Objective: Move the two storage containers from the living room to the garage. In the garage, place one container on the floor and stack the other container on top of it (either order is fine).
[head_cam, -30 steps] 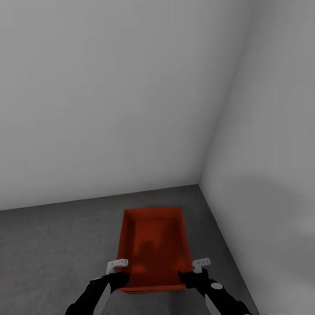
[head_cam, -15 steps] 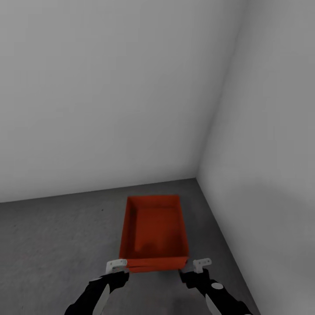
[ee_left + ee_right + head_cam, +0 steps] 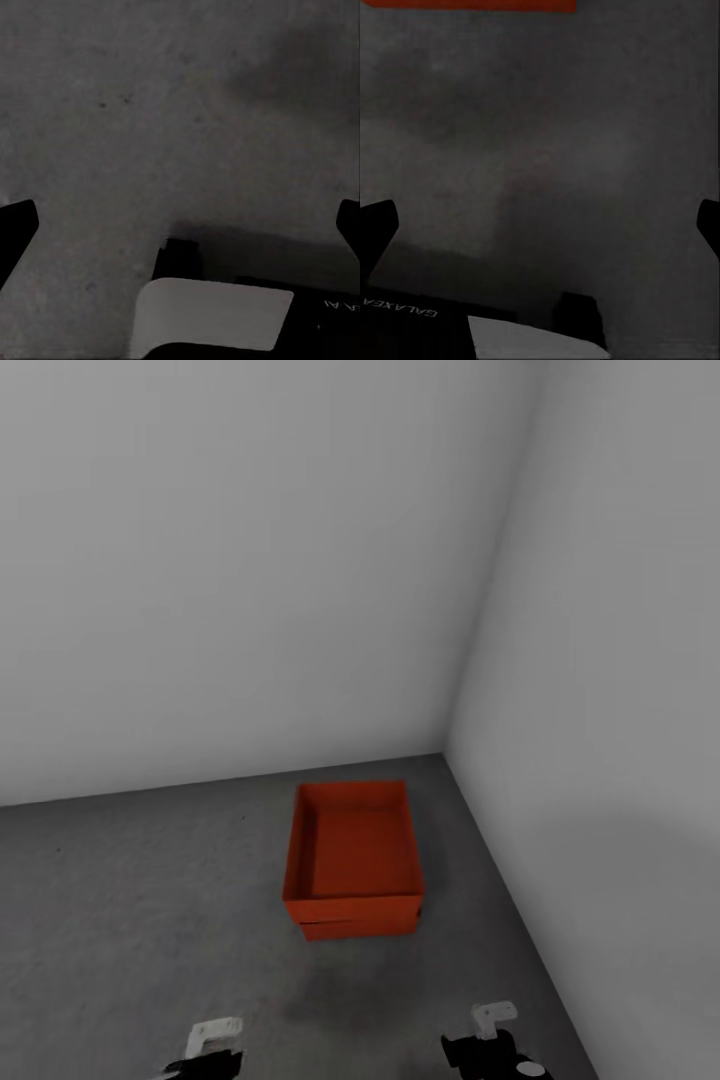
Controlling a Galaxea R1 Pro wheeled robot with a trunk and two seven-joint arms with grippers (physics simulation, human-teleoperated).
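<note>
From the head camera I've got the two storage containers (image 3: 352, 855) stacked, one orange-red bin sitting on the other, with the lower one's front edge peeking out just under the upper bin's front wall. The stack stands on the floor (image 3: 140, 920), dark grey and speckled, in the corner of the garage where the two white walls (image 3: 250, 560) meet. It sits near the right-hand wall and a little out from the back one. At the bottom edge of this view I can see my left gripper (image 3: 213, 1040) and my right gripper (image 3: 490, 1022), both well apart from the stack and touching nothing.

On the left wrist camera, the left gripper (image 3: 180, 225) looks down at bare grey concrete. Its two dark fingertips (image 3: 16, 225) sit at opposite edges of the picture, jaws spread wide, nothing between them.

Right wrist camera now: the right gripper (image 3: 540, 225) has its jaws just as wide, released, with grey floor between them. A strip of orange-red bin (image 3: 472, 4) shows at the far edge, ahead of the fingers.
</note>
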